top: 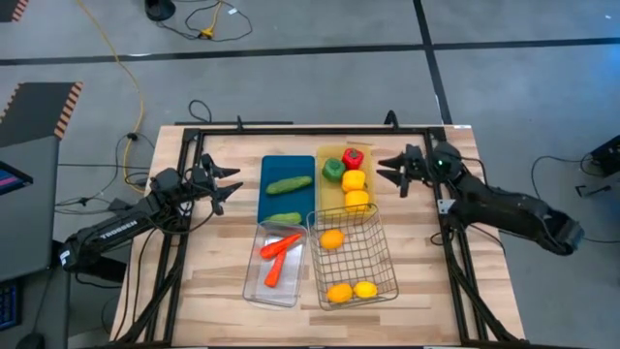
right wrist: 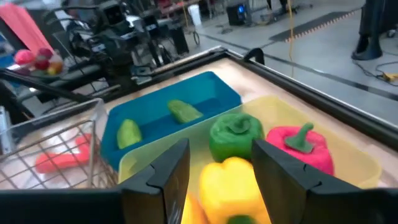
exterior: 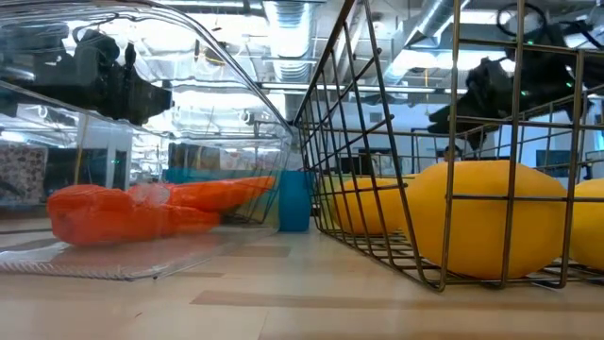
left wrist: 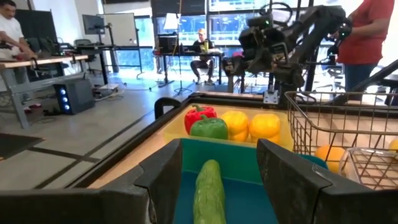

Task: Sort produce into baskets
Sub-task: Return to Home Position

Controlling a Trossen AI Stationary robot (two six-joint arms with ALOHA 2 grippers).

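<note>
High view: left gripper spread wide, empty, by the bench's left edge | blue tray: two cucumbers | clear bin: two carrots | yellow tray: four peppers | wire basket: oranges, lemon | right gripper spread wide, empty, by the right edge | left wrist view shows people behind
</note>
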